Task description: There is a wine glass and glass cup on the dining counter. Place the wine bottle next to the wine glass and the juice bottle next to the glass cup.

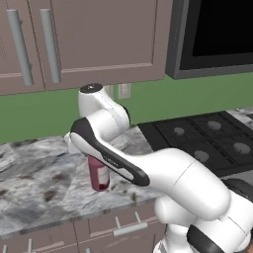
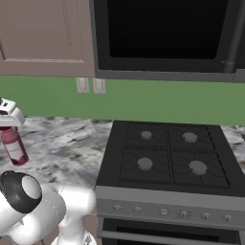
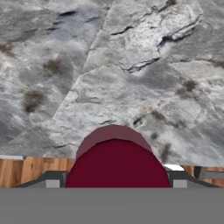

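The juice bottle [image 1: 99, 179] [image 2: 14, 148], small and dark red with a pale label band, stands upright at the marbled wall counter [image 1: 39, 173] beside the stove. My gripper [image 1: 95, 160] [image 2: 6, 125] comes down on it from above. In the hand view the round maroon cap [image 3: 116, 159] sits between my fingertips [image 3: 52, 180], which press its sides, so the gripper [image 3: 116, 183] is shut on the bottle. I cannot tell whether the bottle's base rests on the stone or hangs just above it. The wine bottle, wine glass, glass cup and dining counter are out of view.
A black four-burner stove [image 1: 207, 138] [image 2: 167, 153] lies right of the bottle. Brown upper cabinets [image 1: 89, 39] and a dark microwave [image 2: 162, 33] hang above. The counter's front edge and wood floor [image 3: 26, 171] show just behind the bottle in the hand view.
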